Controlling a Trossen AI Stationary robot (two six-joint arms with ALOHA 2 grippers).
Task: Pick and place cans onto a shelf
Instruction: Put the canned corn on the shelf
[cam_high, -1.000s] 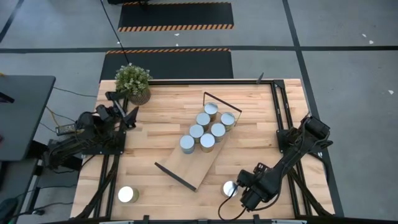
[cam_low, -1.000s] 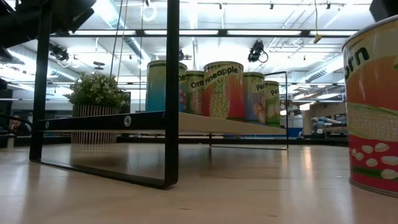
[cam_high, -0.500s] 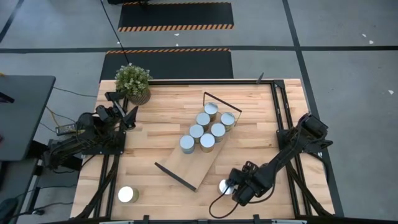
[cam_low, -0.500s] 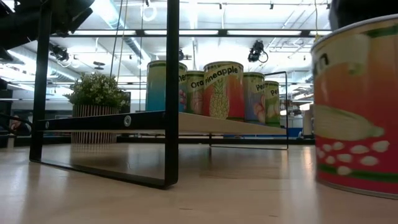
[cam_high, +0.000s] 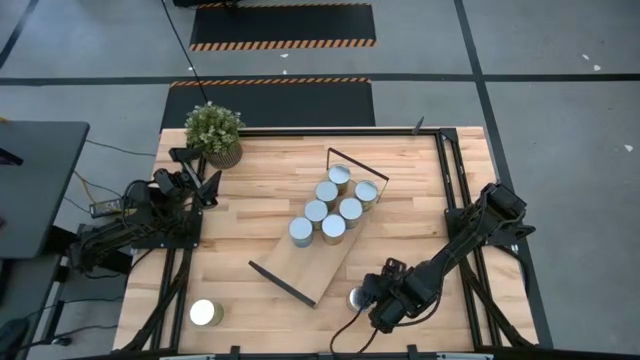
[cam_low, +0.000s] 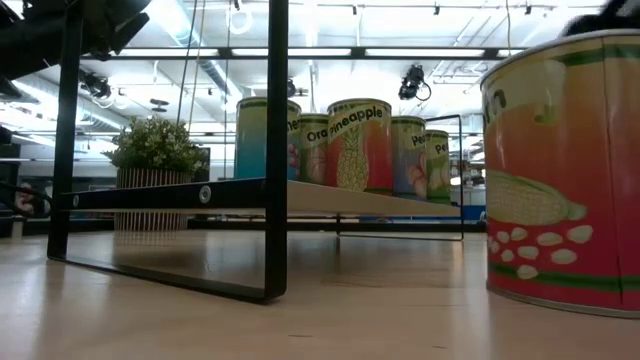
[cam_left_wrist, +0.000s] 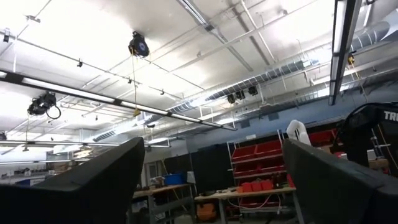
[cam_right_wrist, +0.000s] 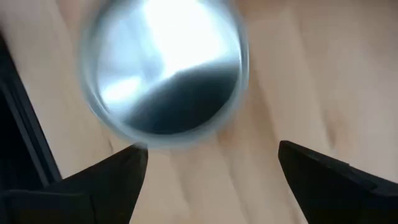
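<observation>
Six cans (cam_high: 331, 207) on shelf (cam_high: 300, 270), wooden table (cam_high: 250, 195), right hand (cam_high: 368, 300) open over can (cam_high: 357, 298), striped floor mats (cam_high: 283, 26)

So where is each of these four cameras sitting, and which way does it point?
High view: overhead, looking straight down; shows the table, shelf, both arms.
Low view: at tabletop height, looking level across; no arm clearly shows.
Left wrist view: on the left arm, aimed up at the ceiling past its open claw.
Right wrist view: looks down past the right claw.
Shared: the corn can.
</observation>
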